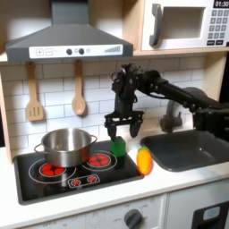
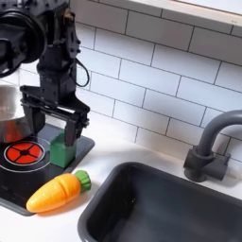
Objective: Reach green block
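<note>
Carrot toy (image 2: 57, 191) nearby; green block (image 2: 62, 149) between spread gripper (image 2: 53, 129) fingers (ungrasped).

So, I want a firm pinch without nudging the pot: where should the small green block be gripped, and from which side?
Grip the small bright green cube-like block across its two flat side faces, coming straight down from above. It sits upright on the stove's black cooktop, and the end effector hangs open right over it, fingers either side. The steel pot and orange carrot toy stand apart, so a vertical approach looks clear.
</note>
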`<state>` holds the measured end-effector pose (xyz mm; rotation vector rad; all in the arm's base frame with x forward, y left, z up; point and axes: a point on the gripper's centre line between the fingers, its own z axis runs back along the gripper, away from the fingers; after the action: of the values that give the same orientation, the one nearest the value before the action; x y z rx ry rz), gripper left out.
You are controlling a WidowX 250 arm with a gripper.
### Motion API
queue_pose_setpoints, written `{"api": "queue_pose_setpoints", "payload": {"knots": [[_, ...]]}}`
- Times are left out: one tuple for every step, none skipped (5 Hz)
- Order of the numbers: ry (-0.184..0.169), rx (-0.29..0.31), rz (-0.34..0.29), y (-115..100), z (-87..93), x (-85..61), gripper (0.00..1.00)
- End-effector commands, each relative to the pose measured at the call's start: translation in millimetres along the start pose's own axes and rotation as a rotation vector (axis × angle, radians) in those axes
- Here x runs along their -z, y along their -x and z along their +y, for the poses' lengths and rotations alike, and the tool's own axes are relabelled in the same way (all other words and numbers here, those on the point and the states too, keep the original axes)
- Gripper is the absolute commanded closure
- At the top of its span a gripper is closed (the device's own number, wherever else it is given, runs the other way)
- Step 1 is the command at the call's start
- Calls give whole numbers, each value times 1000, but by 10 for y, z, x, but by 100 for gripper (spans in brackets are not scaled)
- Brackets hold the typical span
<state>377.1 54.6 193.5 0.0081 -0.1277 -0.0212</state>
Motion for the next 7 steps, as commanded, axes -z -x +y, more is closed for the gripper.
{"api": "queue_pose_setpoints", "payload": {"knots": [[-6, 4, 6, -88, 5, 95, 0], [-3, 0, 13, -110, 12, 136, 0], [-6, -2, 20, -108, 10, 162, 0], [-2, -7, 31, -92, 37, 230, 0], [2, 13, 24, -105, 27, 279, 0], [-2, 14, 31, -99, 30, 376, 0], [3, 14, 43, -81, 37, 447, 0]]}}
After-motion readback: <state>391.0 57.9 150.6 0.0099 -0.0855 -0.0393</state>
